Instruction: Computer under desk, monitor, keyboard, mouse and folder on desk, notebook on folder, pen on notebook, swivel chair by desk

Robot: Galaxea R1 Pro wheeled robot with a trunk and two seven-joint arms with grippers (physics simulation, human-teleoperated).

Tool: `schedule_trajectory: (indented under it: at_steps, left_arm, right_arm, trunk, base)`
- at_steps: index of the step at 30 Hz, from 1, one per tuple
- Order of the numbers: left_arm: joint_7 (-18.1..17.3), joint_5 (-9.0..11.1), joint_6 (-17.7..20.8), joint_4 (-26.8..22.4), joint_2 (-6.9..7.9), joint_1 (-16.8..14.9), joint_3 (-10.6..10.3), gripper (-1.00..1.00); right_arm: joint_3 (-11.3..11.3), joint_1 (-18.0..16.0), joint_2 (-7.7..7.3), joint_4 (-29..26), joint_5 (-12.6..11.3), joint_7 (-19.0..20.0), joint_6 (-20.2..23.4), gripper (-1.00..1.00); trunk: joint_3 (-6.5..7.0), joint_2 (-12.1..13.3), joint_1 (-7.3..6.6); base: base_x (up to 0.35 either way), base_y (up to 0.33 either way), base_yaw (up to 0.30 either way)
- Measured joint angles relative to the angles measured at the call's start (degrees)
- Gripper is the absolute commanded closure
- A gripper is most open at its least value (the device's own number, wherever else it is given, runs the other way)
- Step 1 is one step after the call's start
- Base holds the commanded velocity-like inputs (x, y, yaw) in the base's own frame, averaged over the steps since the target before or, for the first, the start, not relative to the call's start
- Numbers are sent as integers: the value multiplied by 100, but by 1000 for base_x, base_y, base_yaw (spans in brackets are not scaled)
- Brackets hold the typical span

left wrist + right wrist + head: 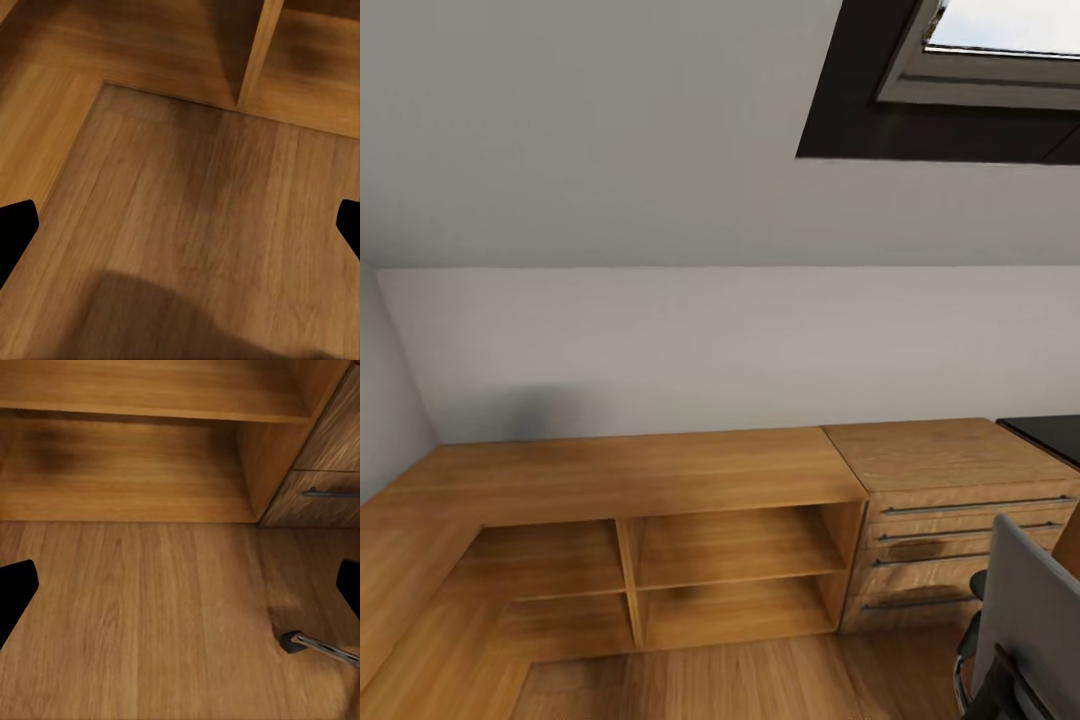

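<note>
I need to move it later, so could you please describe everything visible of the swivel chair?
Just a part of the swivel chair shows, at the head view's lower right: a grey padded panel, tilted, with black parts below it. It stands in front of the wooden drawer unit. In the right wrist view, one chrome base leg with a dark end lies on the wood floor.

Low light-wood shelf unit [660, 480] runs along the white wall [710, 340] and wraps round the corner on the left; open cubbies split by an upright divider [628, 585] and a mid shelf. Butted against its right end: wood drawer cabinet [930, 455], four drawers with slim metal bar handles [975, 505]. Wood plank floor [760, 685]. Skylight [1000, 50] with dark surround in sloped ceiling, top right.
</note>
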Motion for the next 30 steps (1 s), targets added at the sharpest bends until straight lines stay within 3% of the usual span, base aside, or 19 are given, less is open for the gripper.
schedule_trajectory:
  at_steps: [11, 24, 30]
  left_arm:
    - [6, 1, -4, 6, 0, 0, -1, -100]
    - [-1, 1, 11, 6, -9, 0, -7, -100]
    - [-1, 1, 21, 11, -17, -1, -16, -100]
  right_arm:
    - [-7, 1, 0, 0, -8, 0, 0, -100]
    - [-7, 3, 0, 0, -9, 3, 0, -100]
    - [-7, 1, 0, -1, -9, 8, -2, -100]
  trunk:
    - [-101, 0, -1]
    - [-221, -1, -2]
    - [-275, -1, 0]
  base:
    - [22, 1, 0]
    - [272, 0, 0]
    - [58, 0, -60]
